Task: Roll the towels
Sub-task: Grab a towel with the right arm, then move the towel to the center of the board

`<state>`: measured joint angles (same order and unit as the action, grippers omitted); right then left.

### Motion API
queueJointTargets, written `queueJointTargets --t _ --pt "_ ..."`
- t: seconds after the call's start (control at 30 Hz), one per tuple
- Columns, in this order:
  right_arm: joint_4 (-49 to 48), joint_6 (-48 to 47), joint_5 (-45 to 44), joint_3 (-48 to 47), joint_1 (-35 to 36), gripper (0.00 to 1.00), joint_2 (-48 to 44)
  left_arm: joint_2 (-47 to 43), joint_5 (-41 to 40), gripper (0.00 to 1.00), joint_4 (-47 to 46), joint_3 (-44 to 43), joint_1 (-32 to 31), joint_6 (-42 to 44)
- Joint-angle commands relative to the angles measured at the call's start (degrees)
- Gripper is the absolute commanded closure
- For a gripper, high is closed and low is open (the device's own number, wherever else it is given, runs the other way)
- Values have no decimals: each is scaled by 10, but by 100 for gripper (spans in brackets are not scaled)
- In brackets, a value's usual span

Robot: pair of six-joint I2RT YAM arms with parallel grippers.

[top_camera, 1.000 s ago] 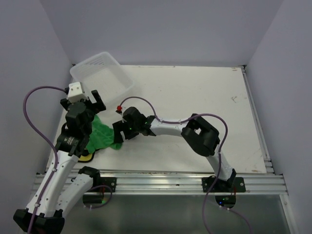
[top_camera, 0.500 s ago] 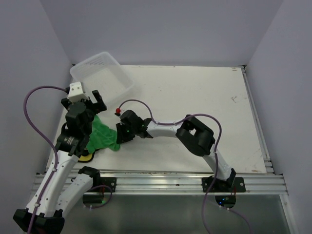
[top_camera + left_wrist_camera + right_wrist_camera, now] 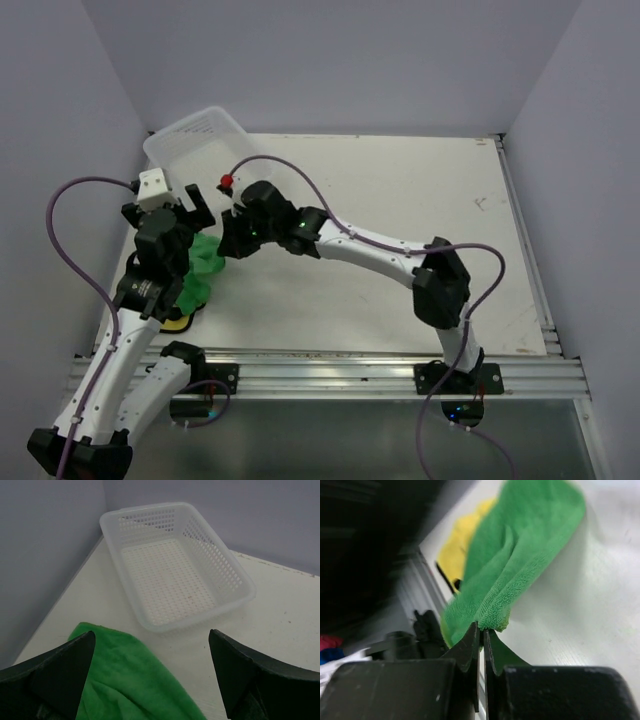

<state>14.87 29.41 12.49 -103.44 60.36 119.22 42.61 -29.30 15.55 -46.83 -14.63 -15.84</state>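
Edge of the green towel (image 3: 520, 555) sits pinched in my right gripper (image 3: 481, 632), just snapped closed — rolling can't start until it's laid flat — left gripper (image 3: 150, 660) gapes empty.

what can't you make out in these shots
- yellow towel: top view, only a sliver shows; the green towel and the left arm cover the rest.
- green towel's near part: left wrist view, cut off by the bottom edge and the left claw.
- right claw, shut on the green towel's edge: in the top view its tips are hidden under its own wrist.
- left side of the right wrist view: dark blur, unreadable.
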Motion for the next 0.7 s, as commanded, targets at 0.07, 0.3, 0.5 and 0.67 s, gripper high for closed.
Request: queueJointTargets --t 0.07,0.3,0.5,0.67 --pt "23 -47 -48 31 -16 100 -207 -18 -41 0 -17 0 4 11" --pt "19 -34 -98 271 -85 100 -422 -13 -18 0 -20 0 4 15" --pt "43 -8 -120 469 -184 100 -548 -9 8 0 -24 2 4 15" --pt "82 -22 -151 544 -310 100 -594 5 43 0 -31 3 4 22"
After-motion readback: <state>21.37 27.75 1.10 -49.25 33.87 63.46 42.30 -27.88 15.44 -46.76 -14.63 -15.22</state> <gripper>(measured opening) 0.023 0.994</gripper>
